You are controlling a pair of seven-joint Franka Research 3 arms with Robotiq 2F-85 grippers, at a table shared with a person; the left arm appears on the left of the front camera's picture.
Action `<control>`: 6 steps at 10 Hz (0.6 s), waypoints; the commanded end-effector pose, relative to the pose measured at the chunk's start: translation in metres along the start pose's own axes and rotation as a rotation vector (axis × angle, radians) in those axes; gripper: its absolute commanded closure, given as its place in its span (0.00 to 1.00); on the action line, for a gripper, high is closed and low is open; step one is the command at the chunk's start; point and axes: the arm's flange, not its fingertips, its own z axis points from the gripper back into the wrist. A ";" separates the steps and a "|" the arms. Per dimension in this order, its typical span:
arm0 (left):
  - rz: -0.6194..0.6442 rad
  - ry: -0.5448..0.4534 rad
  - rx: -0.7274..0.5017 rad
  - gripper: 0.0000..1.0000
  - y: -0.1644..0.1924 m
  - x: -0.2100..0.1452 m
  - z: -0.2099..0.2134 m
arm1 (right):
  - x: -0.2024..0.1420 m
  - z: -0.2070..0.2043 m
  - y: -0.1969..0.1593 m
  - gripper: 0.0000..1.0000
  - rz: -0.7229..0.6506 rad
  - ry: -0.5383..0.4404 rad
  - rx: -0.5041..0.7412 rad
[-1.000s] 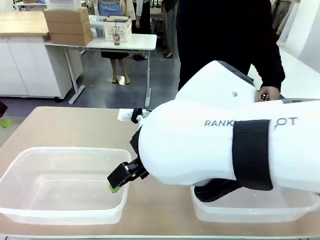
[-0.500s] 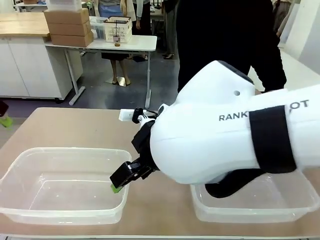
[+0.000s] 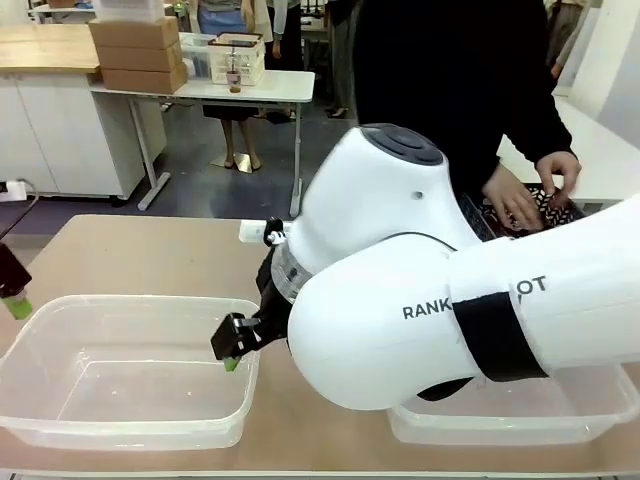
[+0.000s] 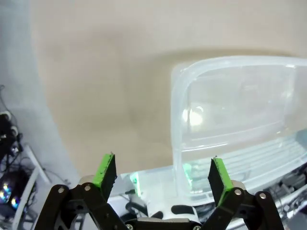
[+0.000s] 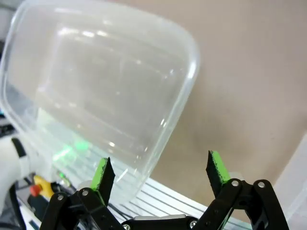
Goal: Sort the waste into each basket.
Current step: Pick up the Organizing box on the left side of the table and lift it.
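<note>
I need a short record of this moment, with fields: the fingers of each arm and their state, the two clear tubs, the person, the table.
left fingers: open, holding nothing, near a corner of the left tub
right fingers: open, holding nothing, over the left tub's right rim
left tub: clear plastic, no waste inside
right tub: clear plastic, partly hidden by the right arm
person: at the far side, hands at a dark basket
table: tan top, both tubs stand on it

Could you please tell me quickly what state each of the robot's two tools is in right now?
Left tool: open, holding nothing.
Right tool: open, holding nothing.
</note>
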 end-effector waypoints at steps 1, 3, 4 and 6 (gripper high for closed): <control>-0.051 0.051 0.012 0.00 -0.003 -0.038 -0.067 | 0.025 -0.016 0.026 0.00 -0.062 0.023 -0.090; -0.057 0.052 0.017 0.00 -0.003 -0.041 -0.074 | 0.038 -0.037 0.032 0.00 -0.083 0.077 -0.147; -0.065 0.035 -0.015 0.00 -0.005 -0.042 -0.076 | 0.040 -0.054 0.036 0.00 -0.107 0.134 -0.197; -0.071 0.075 -0.030 0.00 -0.003 -0.036 -0.087 | 0.045 -0.077 0.038 0.00 -0.127 0.180 -0.232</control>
